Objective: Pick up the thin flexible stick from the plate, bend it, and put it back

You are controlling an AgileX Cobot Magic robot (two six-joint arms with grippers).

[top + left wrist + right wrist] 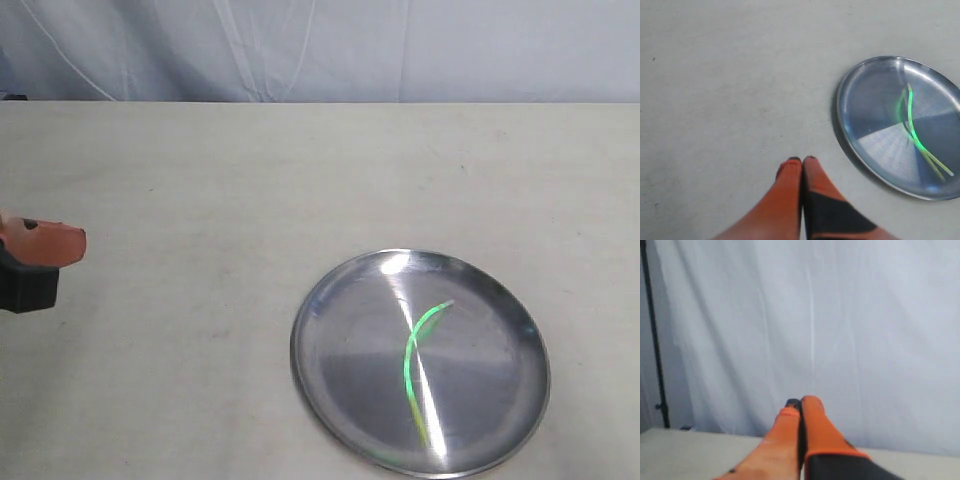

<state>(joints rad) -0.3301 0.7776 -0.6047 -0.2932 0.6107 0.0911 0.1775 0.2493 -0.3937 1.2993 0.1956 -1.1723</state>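
Note:
The thin flexible stick [415, 365] lies curved on the round silver plate [330, 370] at the front right of the table; it glows yellow-green with a pale tip toward the back. In the left wrist view the stick [912, 132] rests inside the plate [860, 117], with a faint mirror image of it in the metal. My left gripper [75, 243] hovers at the far left edge, well away from the plate, its orange fingers pressed together and empty [802, 160]. My right gripper [800, 402] is shut and empty, pointing at the white curtain; it is out of the exterior view.
A pale cloth-covered table [250, 200] spreads around the plate. A white curtain [320, 45] hangs behind the far edge. A black stand pole [652, 340] rises beside the curtain in the right wrist view.

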